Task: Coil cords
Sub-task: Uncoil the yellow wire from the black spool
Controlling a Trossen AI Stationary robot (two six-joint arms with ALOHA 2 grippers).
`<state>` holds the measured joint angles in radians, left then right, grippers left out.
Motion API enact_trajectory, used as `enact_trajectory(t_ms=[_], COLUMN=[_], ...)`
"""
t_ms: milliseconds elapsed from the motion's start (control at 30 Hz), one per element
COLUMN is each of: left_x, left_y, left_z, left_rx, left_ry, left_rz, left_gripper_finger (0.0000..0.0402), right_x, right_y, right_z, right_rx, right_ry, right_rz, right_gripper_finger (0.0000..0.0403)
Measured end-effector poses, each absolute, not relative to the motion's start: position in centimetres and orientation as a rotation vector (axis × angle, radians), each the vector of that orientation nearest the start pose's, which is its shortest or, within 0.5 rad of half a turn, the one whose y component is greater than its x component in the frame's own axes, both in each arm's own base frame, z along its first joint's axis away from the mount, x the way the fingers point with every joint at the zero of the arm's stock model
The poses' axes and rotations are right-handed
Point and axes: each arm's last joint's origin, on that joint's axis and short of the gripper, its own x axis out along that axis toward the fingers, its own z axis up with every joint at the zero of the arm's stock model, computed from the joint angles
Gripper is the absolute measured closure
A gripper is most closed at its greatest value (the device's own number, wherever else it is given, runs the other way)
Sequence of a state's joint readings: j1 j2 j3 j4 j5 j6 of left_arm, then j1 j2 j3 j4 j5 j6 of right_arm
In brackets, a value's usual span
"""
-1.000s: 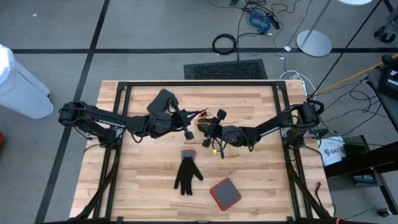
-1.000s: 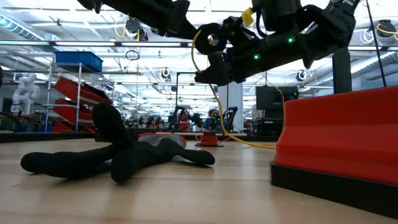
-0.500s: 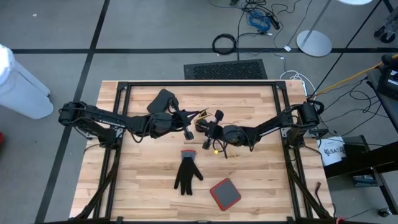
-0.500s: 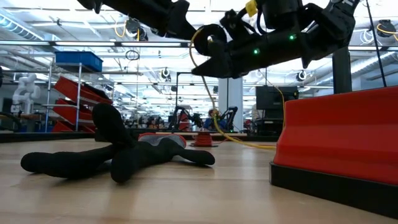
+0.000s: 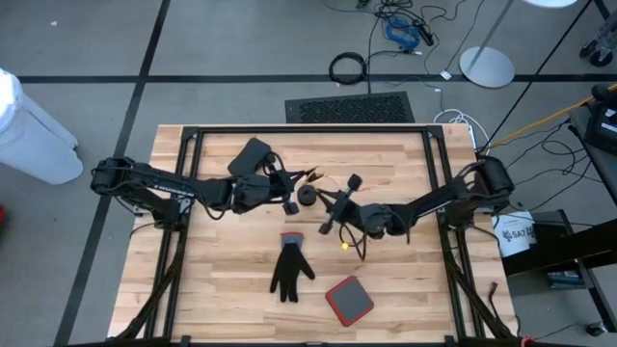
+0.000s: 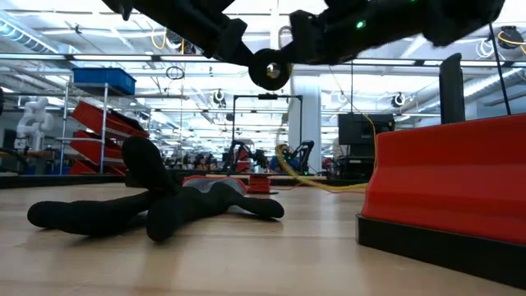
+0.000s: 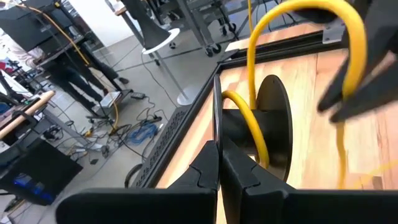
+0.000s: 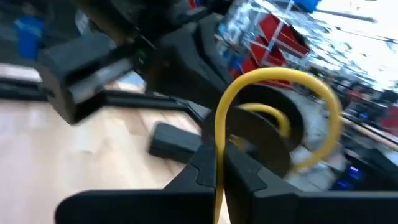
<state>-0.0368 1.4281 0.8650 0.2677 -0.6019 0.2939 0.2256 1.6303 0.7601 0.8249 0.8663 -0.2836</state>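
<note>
Both arms matte black, jointed tubular links with bulkier round housings at the joints. Left gripper (image 7: 219, 163): two slim black tapered fingers on a broad black crossbar. Right gripper (image 8: 219, 163): same build. Green indicator light on an arm link, low view.

I see a pale wood table (image 5: 231, 280), plank grain, matt finish. The cord (image 7: 261, 37) looks like smooth yellow plastic sheath w/ slight gloss; its puck (image 7: 277, 127) is matt black, prob. plastic. Nearer me from the puck, the glove (image 6: 156, 205) is soft black cloth, matt. Beside the glove, the red box (image 6: 448, 177) looks like smooth matt plastic on a dark base.
</note>
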Motion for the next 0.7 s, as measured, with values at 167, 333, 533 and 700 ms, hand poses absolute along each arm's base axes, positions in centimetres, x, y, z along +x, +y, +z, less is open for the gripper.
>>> enact_trajectory(t_ms=[167, 333, 533, 700], left_x=[31.0, 31.1, 31.2, 31.2], left_y=[0.5, 0.5, 0.5, 0.5], left_z=[25.9, 26.3, 26.5, 26.5], left_rx=[0.376, 0.361, 0.353, 0.354], left_ry=[0.359, 0.313, 0.287, 0.288], left_rz=[0.518, 0.526, 0.531, 0.530], left_gripper_finger=[0.0402, 0.0402, 0.0402, 0.0402], right_x=[30.2, 29.2, 30.6, 31.7], right_y=[4.7, 3.9, 3.9, 4.6], right_z=[21.5, 20.1, 18.6, 17.8], right_rx=[-0.182, -0.046, 0.052, 0.071], right_ry=[0.300, 0.456, 0.504, 0.490], right_rz=[-0.648, -0.597, -0.335, -0.117], right_gripper_finger=[0.0402, 0.0403, 0.0403, 0.0403])
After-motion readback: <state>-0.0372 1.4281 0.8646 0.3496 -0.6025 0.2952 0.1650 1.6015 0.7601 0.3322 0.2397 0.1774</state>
